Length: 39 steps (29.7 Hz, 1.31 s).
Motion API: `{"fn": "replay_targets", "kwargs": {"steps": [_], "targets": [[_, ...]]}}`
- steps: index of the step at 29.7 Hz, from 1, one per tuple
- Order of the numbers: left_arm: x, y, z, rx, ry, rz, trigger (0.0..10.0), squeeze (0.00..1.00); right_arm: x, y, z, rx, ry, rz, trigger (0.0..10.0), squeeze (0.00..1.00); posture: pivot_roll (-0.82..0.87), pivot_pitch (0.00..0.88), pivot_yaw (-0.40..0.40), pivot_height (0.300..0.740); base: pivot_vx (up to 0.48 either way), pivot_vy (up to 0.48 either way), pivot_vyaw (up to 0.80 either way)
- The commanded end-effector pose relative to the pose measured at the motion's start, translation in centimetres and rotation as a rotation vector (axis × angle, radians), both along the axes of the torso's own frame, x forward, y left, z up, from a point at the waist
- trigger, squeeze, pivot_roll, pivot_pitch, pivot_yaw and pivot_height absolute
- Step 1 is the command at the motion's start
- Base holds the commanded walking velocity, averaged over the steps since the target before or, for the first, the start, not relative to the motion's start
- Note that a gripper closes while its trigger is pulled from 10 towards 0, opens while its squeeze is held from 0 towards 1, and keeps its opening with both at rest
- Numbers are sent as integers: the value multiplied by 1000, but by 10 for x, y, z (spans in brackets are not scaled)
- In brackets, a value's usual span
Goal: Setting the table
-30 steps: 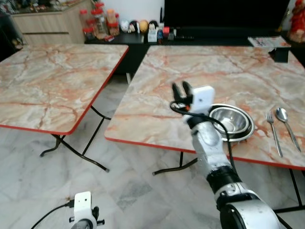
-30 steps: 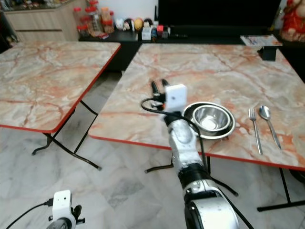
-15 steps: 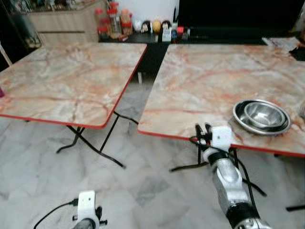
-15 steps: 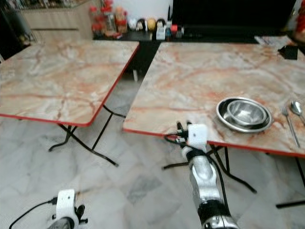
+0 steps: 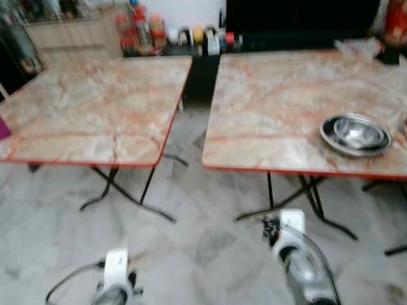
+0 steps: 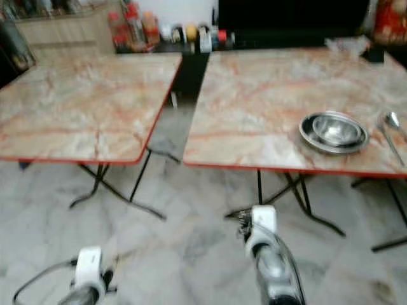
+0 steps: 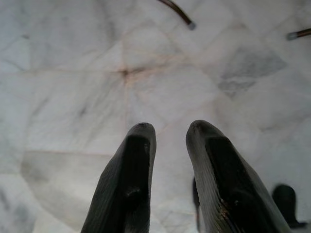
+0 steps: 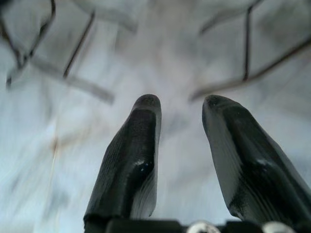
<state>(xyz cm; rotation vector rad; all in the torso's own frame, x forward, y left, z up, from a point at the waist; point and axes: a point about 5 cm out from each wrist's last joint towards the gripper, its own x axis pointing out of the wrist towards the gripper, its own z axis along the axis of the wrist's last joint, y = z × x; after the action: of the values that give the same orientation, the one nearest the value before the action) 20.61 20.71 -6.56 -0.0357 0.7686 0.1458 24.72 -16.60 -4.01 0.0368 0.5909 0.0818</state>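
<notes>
A steel bowl [image 5: 359, 131] sits nested in a shallow steel plate [image 5: 328, 134] near the front right of the right-hand marble table [image 5: 273, 101]. A spoon [image 6: 389, 119] lies just right of them. My right gripper [image 8: 180, 104] hangs low over the tiled floor in front of that table, below its edge, open and holding nothing. It also shows in the head view as my right gripper [image 5: 269, 226]. My left gripper [image 7: 167, 128] hangs over the floor at lower left, open and holding nothing. The head views are blurred.
A second marble table [image 5: 95, 108] with a red rim stands to the left, with a narrow gap between the two. Folding metal legs [image 5: 299, 197] spread under both tables. A dark cabinet with bottles and small items [image 5: 143, 32] lines the back wall.
The whole view has pulled back from the tables. My right arm has dropped from over the table beside the bowl to below the table edge, over the floor.
</notes>
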Motion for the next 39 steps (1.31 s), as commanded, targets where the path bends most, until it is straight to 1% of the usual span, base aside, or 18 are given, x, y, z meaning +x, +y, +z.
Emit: {"fn": "replay_targets", "kwargs": {"steps": [1, 2, 3, 5, 7, 10, 14, 16, 20, 24, 30, 32, 35, 39], "targets": [[-4, -3, -3, -4, 26, 1, 10000, 0, -13, -3, -12, -34, 101, 11, 10000, 0, -141, 0, 82, 740, 0, 0, 0], [-4, -3, -3, -6, 26, 6, 10000, 0, -15, -2, -14, -37, 113, 14, 10000, 0, -141, 0, 82, 740, 0, 0, 0], [-6, -2, -4, -7, 29, 15, 10000, 0, -17, 0, -16, -30, 130, 21, 10000, 0, -110, 0, 59, 740, 0, 0, 0], [-8, -2, -5, -10, 34, 26, 10000, 0, -22, 4, -20, -24, 166, 43, 10000, 0, -110, 0, 59, 740, 0, 0, 0], [-10, -2, -7, -12, 41, 33, 10000, 0, -29, 7, -25, -42, 208, 76, 10000, 0, -86, 0, 41, 740, 0, 0, 0], [-12, -3, -8, -16, 48, 40, 10000, 0, -34, 11, -29, -45, 243, 108, 10000, 0, -79, 0, 34, 740, 0, 0, 0], [-14, -3, -9, -16, 58, 41, 10000, 0, -36, 13, -31, -45, 261, 115, 10000, 0, -79, 0, 33, 740, 0, 0, 0], [-15, -3, -10, -10, 70, 29, 10000, 0, -38, 14, -32, -49, 269, 121, 10000, 0, -91, 0, 44, 740, 0, 127, 0], [-14, -3, -9, 0, 75, 12, 10000, 0, -41, 12, -34, -32, 273, 77, 10000, 0, -99, 0, 57, 740, 0, 337, 0], [-11, -1, -8, 9, 72, -8, 10000, 0, -45, 12, -36, -33, 288, 64, 10000, 0, -115, 0, 75, 740, 0, 346, 0], [-10, -1, -7, 16, 72, -20, 10000, 0, -50, 9, -39, -24, 314, 33, 10000, 0, -122, 0, 80, 740, 0, 371, 0], [-10, 0, -7, 18, 76, -22, 10000, 0, -52, 7, -40, -39, 322, 22, 10000, 0, -124, 0, 82, 740, 0, 371, -697], [-11, 0, -7, 22, 81, -28, 10000, 0, -53, 5, -40, -28, 317, -5, 10000, 0, -127, 0, 87, 740, 0, 376, -685], [-12, 0, -8, 25, 88, -31, 10000, 0, -52, 5, -40, -30, 314, -2, 10000, 0, -128, 0, 90, 740, 0, 372, 0]]}}
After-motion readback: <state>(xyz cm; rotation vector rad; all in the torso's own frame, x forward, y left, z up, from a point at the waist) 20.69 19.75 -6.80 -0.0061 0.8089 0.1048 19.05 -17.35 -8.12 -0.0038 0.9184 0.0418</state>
